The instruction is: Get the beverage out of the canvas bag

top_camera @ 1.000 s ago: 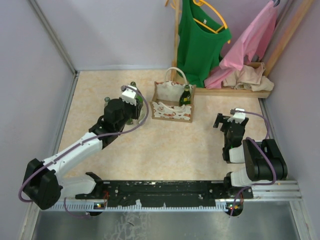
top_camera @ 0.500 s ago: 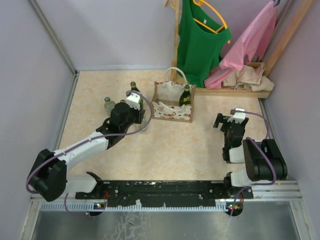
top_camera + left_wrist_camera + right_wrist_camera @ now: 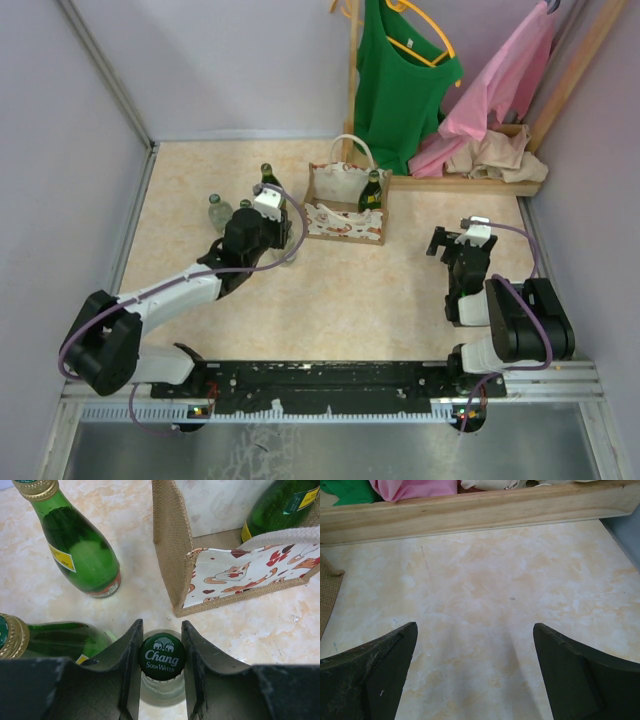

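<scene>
Fingers [image 3: 125, 680] of the left arm are closing around a clear bottle [image 3: 161, 656] with a green Chang soda-water cap, standing on the worktop [image 3: 340, 290] just beside the canvas bag [image 3: 346, 205]. Two green bottles [image 3: 80, 550] are standing close by on its left, one just beside the left finger. Another green bottle [image 3: 372, 191] is sitting inside the bag. The left arm is reaching forward, low over the worktop. The right fingers [image 3: 365, 680] are resting spread apart, well apart from the bag, grasping nothing.
</scene>
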`<state>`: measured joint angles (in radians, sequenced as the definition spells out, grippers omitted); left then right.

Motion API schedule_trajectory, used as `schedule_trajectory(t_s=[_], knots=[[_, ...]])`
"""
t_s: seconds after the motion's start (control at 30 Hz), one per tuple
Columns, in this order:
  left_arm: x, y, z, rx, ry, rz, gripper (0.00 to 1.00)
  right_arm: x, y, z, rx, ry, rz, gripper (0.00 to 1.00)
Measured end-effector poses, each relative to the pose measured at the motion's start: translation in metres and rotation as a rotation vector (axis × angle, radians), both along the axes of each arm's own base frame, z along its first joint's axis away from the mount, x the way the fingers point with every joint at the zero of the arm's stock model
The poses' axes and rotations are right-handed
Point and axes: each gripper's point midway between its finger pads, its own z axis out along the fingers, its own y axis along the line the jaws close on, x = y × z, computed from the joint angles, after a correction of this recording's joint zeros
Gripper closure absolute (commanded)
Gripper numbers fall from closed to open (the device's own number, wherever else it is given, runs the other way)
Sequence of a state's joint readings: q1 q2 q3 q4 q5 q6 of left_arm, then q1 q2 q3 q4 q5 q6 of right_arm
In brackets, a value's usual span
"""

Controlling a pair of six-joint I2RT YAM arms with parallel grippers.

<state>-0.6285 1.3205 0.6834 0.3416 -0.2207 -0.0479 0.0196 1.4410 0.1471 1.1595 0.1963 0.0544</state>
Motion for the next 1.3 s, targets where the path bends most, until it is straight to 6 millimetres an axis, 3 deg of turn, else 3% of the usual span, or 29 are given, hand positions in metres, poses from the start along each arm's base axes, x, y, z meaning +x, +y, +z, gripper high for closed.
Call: schedule_trajectory(t_s=[0.2,0.47,0.6,0.73,0.83,0.93,1.03,1.1,1.3], knots=[[0.003,0.0,0.007,-0.025,-0.03,0.015,0.4,0.0,0.0,0.0,0.0,0.0,0.0,0.01],[0.009,-0.005,0.027,-0.052,-0.083,0.005,0.37,0.0,0.0,0.0,0.0,0.0,0.0,0.01],[0.017,-0.015,0.064,-0.086,-0.149,-0.026,0.37,0.0,0.0,0.0,0.0,0.0,0.0,0.01],[0.024,-0.031,0.12,-0.141,-0.248,-0.083,0.36,0.0,0.0,0.0,0.0,0.0,0.0,0.01],[0.033,-0.052,0.162,-0.183,-0.314,-0.15,0.36,0.0,0.0,0.0,0.0,0.0,0.0,0.01],[0.049,-0.08,0.187,-0.208,-0.347,-0.225,0.35,0.0,0.0,0.0,0.0,0.0,0.0,0.01],[0.067,-0.109,0.182,-0.209,-0.324,-0.297,0.34,0.0,0.0,0.0,0.0,0.0,0.0,0.01],[0.079,-0.13,0.162,-0.199,-0.277,-0.348,0.33,0.0,0.0,0.0,0.0,0.0,0.0,0.01],[0.099,-0.165,0.096,-0.152,-0.127,-0.431,0.26,0.0,0.0,0.0,0.0,0.0,0.0,0.01]])
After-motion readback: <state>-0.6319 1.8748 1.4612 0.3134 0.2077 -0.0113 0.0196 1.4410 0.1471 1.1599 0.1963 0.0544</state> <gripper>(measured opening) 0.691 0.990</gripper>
